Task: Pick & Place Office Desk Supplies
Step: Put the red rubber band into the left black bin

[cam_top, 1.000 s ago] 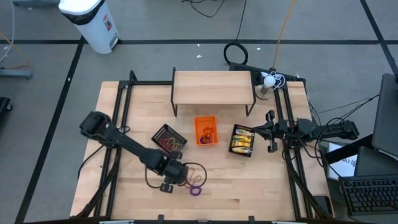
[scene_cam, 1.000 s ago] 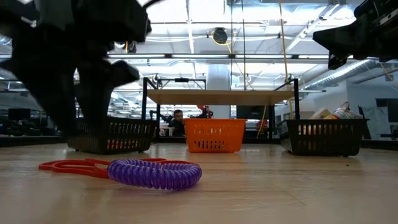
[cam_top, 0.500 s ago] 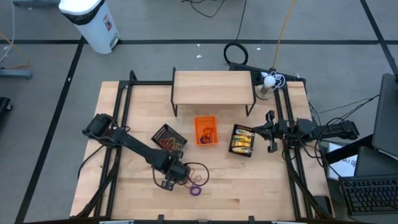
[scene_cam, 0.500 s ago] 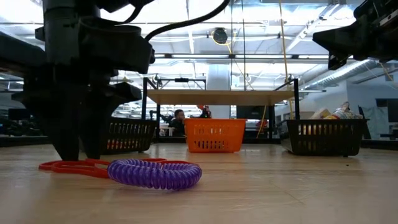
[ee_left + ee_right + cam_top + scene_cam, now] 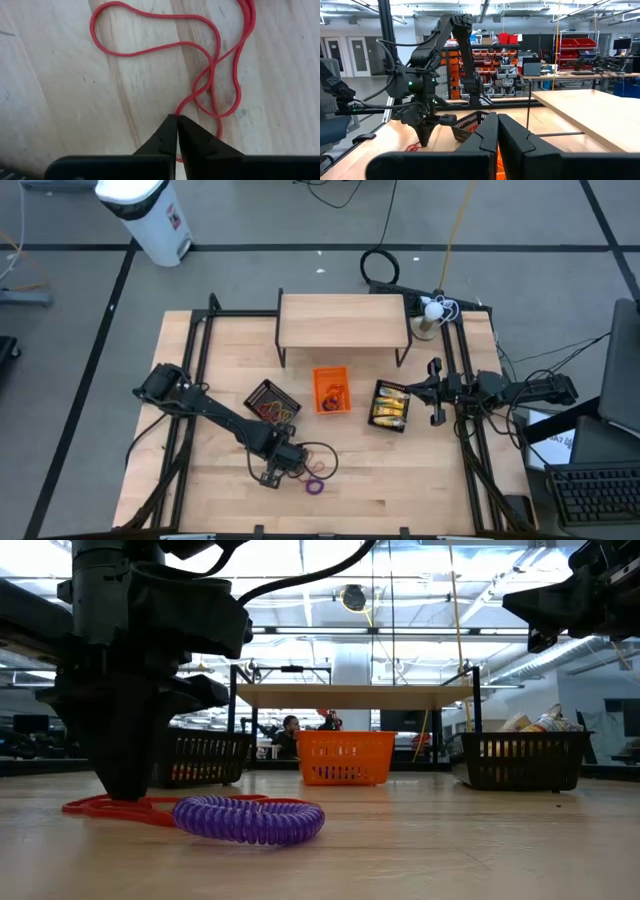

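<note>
A thin red rubber band [image 5: 150, 47] lies in loose loops on the wooden table, seen in the high view as red band [image 5: 318, 457]. A purple coiled ring [image 5: 250, 819] lies just beside it on its near side. My left gripper [image 5: 177, 118] points down at the table, shut on a strand of the band; its tips [image 5: 125, 794] are down at the tabletop. My right gripper [image 5: 497, 118] is shut with nothing in it, held up at the table's right edge [image 5: 432, 390]. My left gripper pinches one strand of the red rubber band [image 5: 182, 106] between its two fingertips, at an outer bend of the loops. The fingers come from above, pointing down. The band lies slack on the table, its loops spread beyond the fingers.
A black mesh tray [image 5: 271, 402], a small orange tray [image 5: 331, 390] and a second black mesh tray [image 5: 390, 404] with yellow packets stand in a row mid-table. A low wooden shelf [image 5: 343, 320] stands behind them. Bare table lies toward the near edge.
My left gripper has come down onto the table beside the purple ring, and its fingers, apart before, have shut on the red band. The band and ring have stayed where they lay.
</note>
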Controlling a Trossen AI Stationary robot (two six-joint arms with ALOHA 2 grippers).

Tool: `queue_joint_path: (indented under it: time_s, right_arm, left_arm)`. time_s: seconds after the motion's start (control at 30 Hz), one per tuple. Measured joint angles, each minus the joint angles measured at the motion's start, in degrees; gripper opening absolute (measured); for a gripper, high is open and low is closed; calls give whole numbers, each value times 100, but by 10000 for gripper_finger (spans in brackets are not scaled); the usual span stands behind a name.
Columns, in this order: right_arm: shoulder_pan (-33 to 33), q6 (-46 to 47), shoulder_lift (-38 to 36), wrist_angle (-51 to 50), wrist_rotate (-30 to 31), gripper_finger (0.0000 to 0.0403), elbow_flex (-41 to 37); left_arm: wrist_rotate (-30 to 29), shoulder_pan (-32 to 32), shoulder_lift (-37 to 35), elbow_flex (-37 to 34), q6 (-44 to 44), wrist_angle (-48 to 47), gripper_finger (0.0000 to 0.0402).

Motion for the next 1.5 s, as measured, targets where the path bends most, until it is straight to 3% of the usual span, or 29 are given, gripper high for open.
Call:
queue_joint_path:
  time_s: [0.23, 0.53, 0.67, 0.8, 1.0, 1.13, 1.33, 1.5]
  right_arm:
    - [1, -21, 0, 0, 0, 1, 1]
    - [1, 24, 0, 20, -2, 1, 0]
    - [0, 25, 0, 42, -2, 1, 0]
    - [0, 31, 0, 42, -2, 1, 1]
    - [0, 50, -2, 44, -2, 1, 0]
    - [0, 71, 0, 44, -2, 1, 0]
    - [0, 73, -2, 49, -2, 1, 1]
    - [2, 133, -2, 61, -2, 1, 0]
  left_arm:
    - [-186, 43, -512, 262, 67, -475, 2]
    - [-312, 14, -2578, 669, 55, -617, 1]
    - [-894, -114, -3427, 698, -77, -738, 1]
    - [-1568, -241, -3677, 684, -143, -984, 0]
    - [-1939, -367, -3982, 684, 2, -1397, 0]
    - [-2200, -267, -4575, 662, 282, -1392, 0]
    - [-2094, 446, -5882, -21, 886, -662, 0]
    - [-1901, 957, -7220, -1092, 571, -202, 0]
